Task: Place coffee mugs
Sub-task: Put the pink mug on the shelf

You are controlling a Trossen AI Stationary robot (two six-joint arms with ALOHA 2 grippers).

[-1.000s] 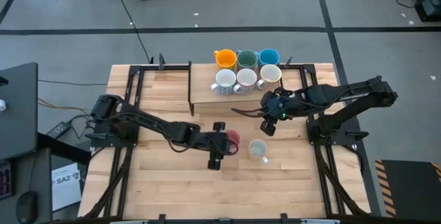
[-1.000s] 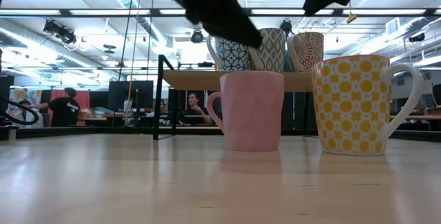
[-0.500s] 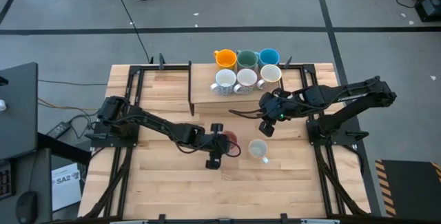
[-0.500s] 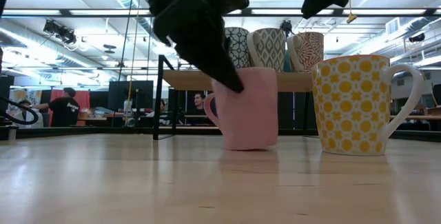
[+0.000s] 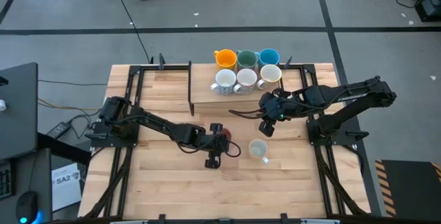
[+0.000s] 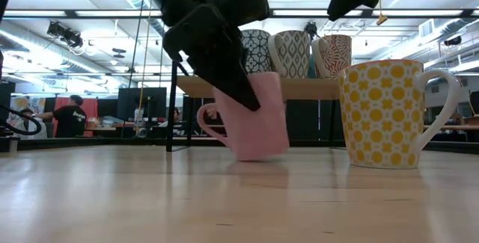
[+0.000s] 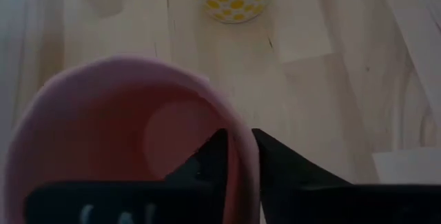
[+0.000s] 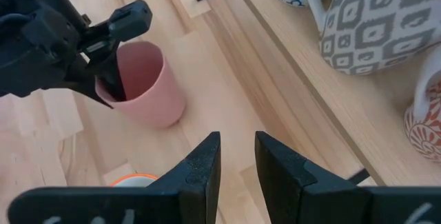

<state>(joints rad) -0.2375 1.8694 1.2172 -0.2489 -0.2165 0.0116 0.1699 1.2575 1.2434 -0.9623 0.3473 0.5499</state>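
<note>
The left tool [image 6: 243, 86] pinches the rim of the small round pink mug [image 6: 254, 120], which sits tilted on the wooden worktop [image 6: 224, 198] beside the yellow-dotted white mug [image 6: 382, 112]. The right tool [image 8: 238, 151] hovers empty, its fingers slightly spread.

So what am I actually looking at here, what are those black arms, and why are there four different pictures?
It is a robot with two dark arms at a wooden table. One picture looks straight down, one sits at table height, and two come from cameras on the wrists. The left gripper has pinched the rim of the pink mug, one finger inside and one outside, and the mug is tipped with one edge of its base off the table. Beside it stands a yellow-dotted mug. Six more mugs stand on a raised wooden shelf. The right gripper hangs above the table, near the shelf, holding nothing.
</note>
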